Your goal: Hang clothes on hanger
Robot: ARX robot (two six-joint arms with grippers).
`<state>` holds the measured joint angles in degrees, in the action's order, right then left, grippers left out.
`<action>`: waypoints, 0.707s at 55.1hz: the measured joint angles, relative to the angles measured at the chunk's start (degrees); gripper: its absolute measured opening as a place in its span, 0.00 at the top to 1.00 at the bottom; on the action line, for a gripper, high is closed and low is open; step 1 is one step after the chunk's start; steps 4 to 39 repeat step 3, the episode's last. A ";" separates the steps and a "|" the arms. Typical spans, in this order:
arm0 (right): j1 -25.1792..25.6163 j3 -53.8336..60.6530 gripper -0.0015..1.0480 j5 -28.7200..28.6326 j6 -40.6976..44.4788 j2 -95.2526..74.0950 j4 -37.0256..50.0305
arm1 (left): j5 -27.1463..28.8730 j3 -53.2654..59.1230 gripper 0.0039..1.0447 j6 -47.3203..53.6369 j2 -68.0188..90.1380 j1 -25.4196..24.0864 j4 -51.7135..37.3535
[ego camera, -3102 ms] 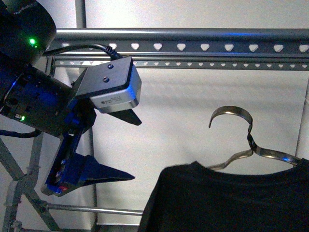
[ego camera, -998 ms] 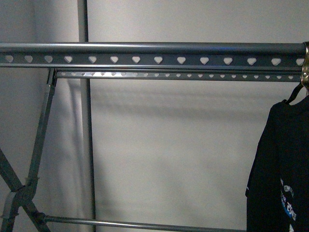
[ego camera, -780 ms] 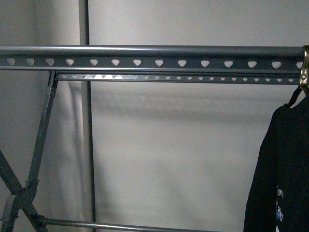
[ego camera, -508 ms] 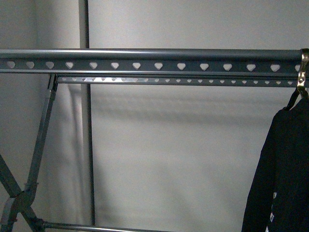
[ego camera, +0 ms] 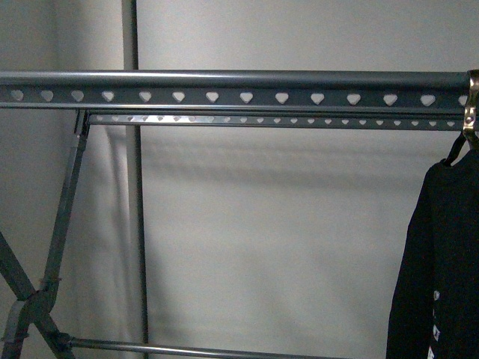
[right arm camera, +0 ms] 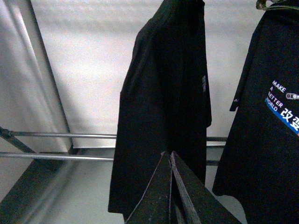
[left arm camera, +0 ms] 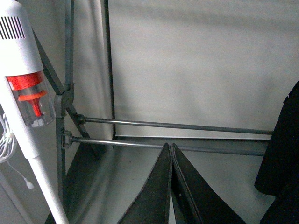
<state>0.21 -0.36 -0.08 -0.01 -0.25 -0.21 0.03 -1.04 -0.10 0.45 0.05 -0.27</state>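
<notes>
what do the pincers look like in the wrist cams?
Both alike: the left pincer and right pincer each show two matte black, wedge-shaped fingers tapering to thin tips. No cables, markings or colour accents visible. Neither arm appears in the front view.

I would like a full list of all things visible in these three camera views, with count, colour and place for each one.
Clothes rack: one, grey metal, rails with heart-shaped holes across the top of the front view; crossed legs at its left, lower bars in both wrist views.
Black shirts: two in the right wrist view, one in the middle, one beside it with white and blue print; in the front view one shirt at the right edge.
Coat hanger hook: one, shiny metal, over the top rail at the right edge.
Vacuum cleaner: one, white with red parts, beside the rack leg, left wrist view.
Wall: white, behind the rack.
Left gripper: black, shut, empty.
Right gripper: black, shut, in front of the middle shirt.
</notes>
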 joint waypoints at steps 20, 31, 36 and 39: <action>-0.02 0.00 0.86 -0.02 0.02 0.00 0.00 | 0.02 0.00 0.96 -0.02 -0.11 0.00 0.04; -0.02 0.00 0.86 -0.02 0.02 0.00 0.00 | 0.02 0.00 0.96 -0.02 -0.11 0.00 0.04; -0.02 0.00 0.86 -0.02 0.02 0.00 0.00 | 0.02 0.00 0.96 -0.02 -0.11 0.00 0.04; -0.02 0.00 0.86 -0.02 0.02 0.00 0.00 | 0.02 0.00 0.96 -0.02 -0.11 0.00 0.04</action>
